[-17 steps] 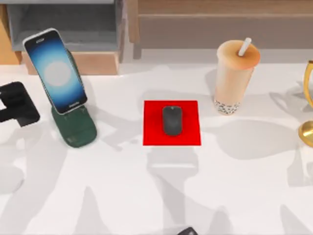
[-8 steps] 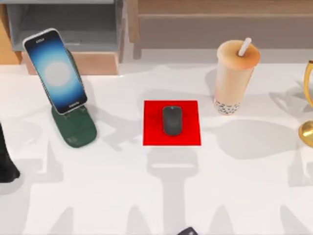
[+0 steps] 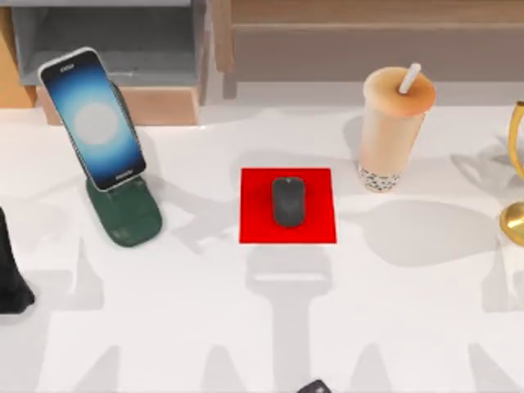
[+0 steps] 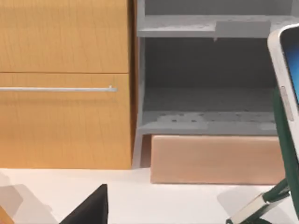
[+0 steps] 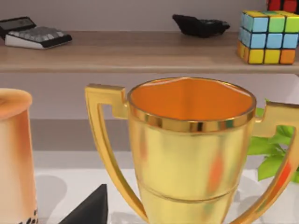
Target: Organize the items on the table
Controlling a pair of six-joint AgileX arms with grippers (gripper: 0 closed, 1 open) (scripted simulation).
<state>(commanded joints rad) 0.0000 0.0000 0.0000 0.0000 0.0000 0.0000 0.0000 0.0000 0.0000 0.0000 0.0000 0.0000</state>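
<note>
A: Left claw status?

B: Dark part of the left arm (image 3: 12, 274) sits at the far left edge of the top view, mid-height, low by the worktop (image 3: 246, 327). Can't tell whether the left claw is spread or pressed together. A second ago it was higher up that edge, just left of the phone stand; half a second ago it had already dropped to about here. Nearly static since.

A: Right claw?

B: Same, can't tell. A dark sliver (image 3: 313, 386) pokes in at the bottom edge of the top view, just right of centre, unchanged across all three frames. Its wrist view faces a gold trophy cup (image 5: 191, 154) with the bubble-tea cup beside it.

A: Items?

B: None shifted.
- Smartphone (image 3: 92, 117) upper left, screen lit, propped tilted on the green stand (image 3: 124, 214).
- Computer mouse (image 3: 287, 201) centred on the red mouse pad (image 3: 287, 205), middle of the frame.
- Bubble-tea cup (image 3: 393, 127) upper right, upright, straw in, well apart from the pad.
- Trophy cup clipped at the right edge.

A: Meaning?

B: My read: left arm has pulled clear of the phone, nothing is held, and the layout looks tidy. Task is likely done or close to it.
</note>
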